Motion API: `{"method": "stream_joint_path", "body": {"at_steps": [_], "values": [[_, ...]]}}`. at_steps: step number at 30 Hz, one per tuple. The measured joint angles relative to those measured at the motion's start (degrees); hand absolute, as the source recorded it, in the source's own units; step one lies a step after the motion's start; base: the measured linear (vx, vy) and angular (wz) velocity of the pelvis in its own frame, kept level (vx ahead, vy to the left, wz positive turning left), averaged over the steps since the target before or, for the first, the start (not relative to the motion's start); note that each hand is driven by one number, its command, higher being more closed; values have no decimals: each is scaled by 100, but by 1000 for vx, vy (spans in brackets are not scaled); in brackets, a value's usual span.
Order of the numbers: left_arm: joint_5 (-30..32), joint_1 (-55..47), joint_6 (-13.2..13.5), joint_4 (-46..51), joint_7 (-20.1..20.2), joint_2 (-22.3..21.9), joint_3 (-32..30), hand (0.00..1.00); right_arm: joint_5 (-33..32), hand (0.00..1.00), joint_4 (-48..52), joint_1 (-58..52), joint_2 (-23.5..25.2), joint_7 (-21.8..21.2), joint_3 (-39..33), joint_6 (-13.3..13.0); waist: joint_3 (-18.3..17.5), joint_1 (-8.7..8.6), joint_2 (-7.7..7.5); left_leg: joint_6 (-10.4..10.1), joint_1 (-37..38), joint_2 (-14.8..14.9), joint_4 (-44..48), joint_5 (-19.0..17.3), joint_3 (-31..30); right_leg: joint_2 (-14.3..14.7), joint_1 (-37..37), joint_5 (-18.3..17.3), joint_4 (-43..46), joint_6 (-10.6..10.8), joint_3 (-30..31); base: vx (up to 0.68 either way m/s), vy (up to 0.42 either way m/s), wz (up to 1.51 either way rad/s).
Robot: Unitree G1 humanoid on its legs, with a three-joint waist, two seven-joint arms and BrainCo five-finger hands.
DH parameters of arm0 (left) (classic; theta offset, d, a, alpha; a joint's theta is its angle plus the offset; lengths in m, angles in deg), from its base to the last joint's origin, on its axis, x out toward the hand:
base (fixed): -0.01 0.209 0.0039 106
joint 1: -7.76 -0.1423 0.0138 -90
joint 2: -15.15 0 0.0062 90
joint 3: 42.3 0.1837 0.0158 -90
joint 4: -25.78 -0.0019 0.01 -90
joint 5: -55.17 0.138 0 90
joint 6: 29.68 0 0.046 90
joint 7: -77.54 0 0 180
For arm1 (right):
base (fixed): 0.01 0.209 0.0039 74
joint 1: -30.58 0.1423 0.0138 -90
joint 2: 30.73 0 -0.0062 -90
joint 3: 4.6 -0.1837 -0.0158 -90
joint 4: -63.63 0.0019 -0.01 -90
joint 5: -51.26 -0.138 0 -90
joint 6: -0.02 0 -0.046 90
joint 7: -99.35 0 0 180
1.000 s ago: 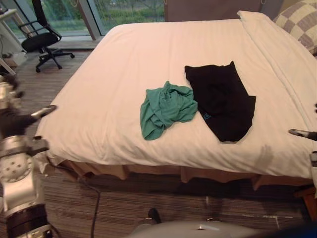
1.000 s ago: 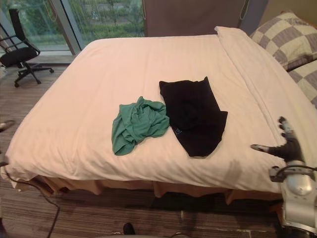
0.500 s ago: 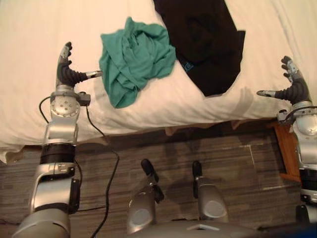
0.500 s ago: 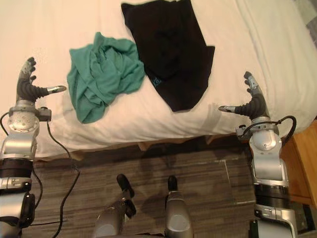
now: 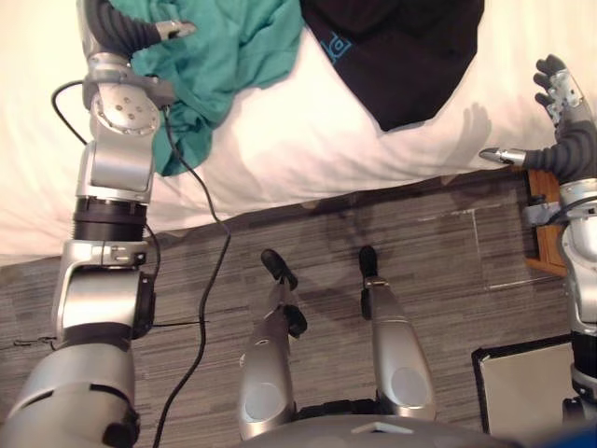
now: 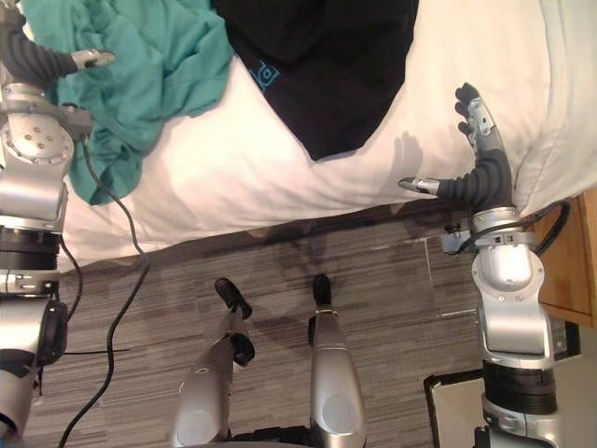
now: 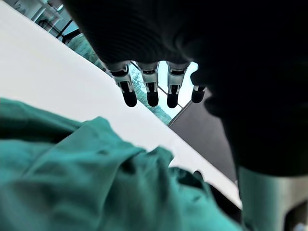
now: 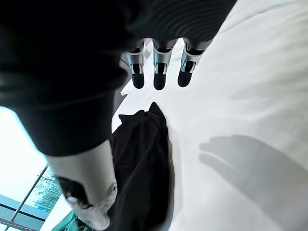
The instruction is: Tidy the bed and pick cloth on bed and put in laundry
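A crumpled green cloth lies on the white bed near its front edge. A black cloth lies flat just to its right. My left hand hovers over the green cloth's left part, open, with the fingers straight above the green folds and holding nothing. My right hand is raised over the bed's front edge, right of the black cloth and apart from it. Its fingers are straight and its thumb is spread.
A wooden nightstand stands right of the bed, behind my right arm. A dark-rimmed pale object sits on the striped floor at the lower right. The bed's front edge runs across the view above the floor.
The camera has tilted down towards the bed's edge. My left hand has moved forward onto the green cloth's left side. The right hand has stayed over the bed's edge.
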Motion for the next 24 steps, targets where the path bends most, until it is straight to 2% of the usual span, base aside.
{"method": "stream_joint_path", "body": {"at_steps": [3, 4, 6, 7, 8, 10, 11, 14, 16, 18, 19, 22, 23, 24], "values": [[291, 42, -459, -208, 401, 1, 16, 0, -53, 0, 132, 50, -11, -3, -132, -92, 8, -81, 13, 0, -242, 44, 76, 0, 66, 28, -323, -18, 142, -30, 47, -3, -64, -10], [330, 61, -582, -325, 534, 4, 8, 100, -76, 0, 132, 104, -22, -2, -164, -113, 16, -98, 16, -2, -307, 56, 108, -2, 90, 36, -416, -19, 177, -31, 75, -3, -50, -11], [535, 156, -746, -409, 948, 59, -41, 100, -133, 0, 163, 127, -132, -2, -233, -122, 114, -100, 66, -2, -359, 60, 123, -2, 108, 43, -524, -43, 261, -60, 103, -14, -42, -7], [790, 186, -804, -413, 1426, 219, -67, 100, -177, 0, 238, 136, -235, -7, -286, -122, 151, -102, 136, -2, -429, 66, 150, -1, 109, 43, -610, -58, 310, -70, 110, -28, -47, -2], [1075, 189, -806, -415, 1796, 318, -73, 100, -189, 0, 310, 207, -243, -16, -324, -124, 179, -111, 191, -2, -461, 68, 167, -1, 117, 43, -666, -63, 344, -71, 126, -29, -55, -2], [1486, 166, -787, -455, 2234, 431, -75, 100, -188, 0, 333, 387, -249, -23, -348, -153, 198, -127, 287, 2, -473, 53, 188, -4, 136, 29, -733, -93, 426, -71, 156, -9, -46, -4], [1607, 126, -733, -487, 2344, 449, -76, 100, -185, 0, 334, 498, -258, -42, -348, -174, 195, -129, 332, 6, -471, 45, 189, -7, 154, 26, -763, -106, 467, -73, 177, -1, -43, -6], [1678, -146, -434, -509, 2319, 448, -91, 100, -2, 0, 330, 830, -451, -106, -301, -225, 184, -116, 438, 12, -438, 18, 187, -11, 231, 20, -806, -122, 530, -65, 254, 15, -40, -10], [1551, -472, -71, -534, 2089, 432, -102, 100, 300, 0, 336, 1182, -478, -138, -124, -292, 176, -137, 452, 31, -338, -27, 208, -21, 245, -19, -778, -173, 646, -37, 290, 36, -50, -5], [1153, -786, 327, -534, 1812, 402, -115, 100, 565, 0, 388, 1371, -522, -167, 92, -307, 171, -131, 459, 31, -282, -52, 225, -22, 225, -53, -736, -205, 690, -31, 276, 36, -64, 7], [858, -976, 659, -528, 1702, 358, -122, 100, 784, 0, 506, 1374, -619, -199, 199, -296, 160, -113, 491, 31, -277, -57, 254, -22, 162, -74, -687, -220, 694, -29, 240, 34, -64, 20], [-52, -1648, 1409, -219, 1712, 257, -128, 100, 1274, 0, 892, 1367, -705, -223, 476, -251, 141, -96, 559, 44, -234, -94, 299, -31, -76, -182, -491, -318, 707, -13, 34, 37, -50, 37], [-545, -2087, 1736, 76, 1808, 89, -134, 100, 1494, 0, 1090, 1369, -729, -234, 611, -163, 128, -64, 580, 63, -209, -125, 299, -45, -184, -230, -402, -361, 717, -8, -62, 59, -51, 42], [-794, -2379, 1937, 278, 1924, -17, -134, 100, 1624, 0, 1170, 1366, -745, -242, 692, -95, 118, -49, 597, 67, -205, -140, 301, -48, -246, -268, -353, -382, 724, -10, -132, 57, -38, 42]]}}
